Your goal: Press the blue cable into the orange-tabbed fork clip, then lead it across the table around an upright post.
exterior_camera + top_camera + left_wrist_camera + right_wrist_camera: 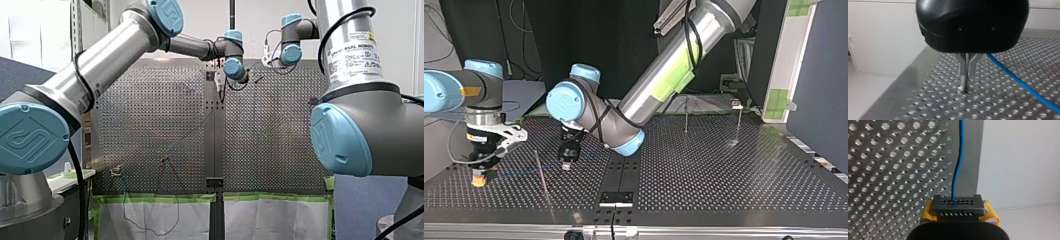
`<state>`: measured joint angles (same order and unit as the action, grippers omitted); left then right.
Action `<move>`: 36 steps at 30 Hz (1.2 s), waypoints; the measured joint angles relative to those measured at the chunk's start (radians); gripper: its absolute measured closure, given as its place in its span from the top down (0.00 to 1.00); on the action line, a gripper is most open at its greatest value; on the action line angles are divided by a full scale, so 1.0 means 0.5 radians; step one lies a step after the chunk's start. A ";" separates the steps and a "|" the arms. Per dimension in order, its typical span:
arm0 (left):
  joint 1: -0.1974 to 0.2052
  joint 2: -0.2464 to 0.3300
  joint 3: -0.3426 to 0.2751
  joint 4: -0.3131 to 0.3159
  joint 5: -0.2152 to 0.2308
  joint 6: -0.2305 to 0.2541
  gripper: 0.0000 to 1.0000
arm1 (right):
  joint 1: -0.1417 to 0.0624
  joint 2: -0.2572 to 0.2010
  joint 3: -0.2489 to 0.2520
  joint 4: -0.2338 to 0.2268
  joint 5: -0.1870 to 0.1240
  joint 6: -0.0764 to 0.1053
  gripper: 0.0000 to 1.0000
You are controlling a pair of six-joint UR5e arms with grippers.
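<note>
Landmark: the dark centre strip (616,172) of the perforated table (734,175), as the top view shows it.
My right gripper (480,175): far left of the strip, low at the table. Its yellow pads are closed on the blue cable (955,176).
Cable axis: flat on the table, its length running from those pads rightward toward the strip, with one end pointing into the pads.
My left gripper (567,161): just left of the strip, its metal fingers pressed together on nothing, tips at the table. The cable lies just beside them, not between them.
Upright posts (686,114): right of the strip, well apart from the cable.
</note>
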<state>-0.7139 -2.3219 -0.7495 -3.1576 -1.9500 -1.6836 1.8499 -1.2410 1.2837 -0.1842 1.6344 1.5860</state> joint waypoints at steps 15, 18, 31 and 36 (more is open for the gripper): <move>0.039 -0.090 0.003 0.003 0.023 -0.001 0.00 | -0.024 0.149 0.026 -0.003 0.004 -0.003 0.00; 0.044 -0.090 0.003 0.004 0.024 -0.001 0.00 | -0.030 0.167 0.050 -0.005 0.006 -0.004 0.00; 0.050 -0.092 -0.010 -0.004 0.012 -0.001 0.13 | -0.038 0.225 0.187 -0.039 0.012 -0.014 0.00; 0.050 -0.091 -0.065 -0.002 0.010 0.003 0.30 | -0.027 0.235 0.203 -0.046 0.010 -0.020 0.00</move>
<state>-0.6890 -2.3674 -0.7820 -3.1588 -1.9451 -1.6820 1.8362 -1.1234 1.3850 -0.2074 1.6394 1.5762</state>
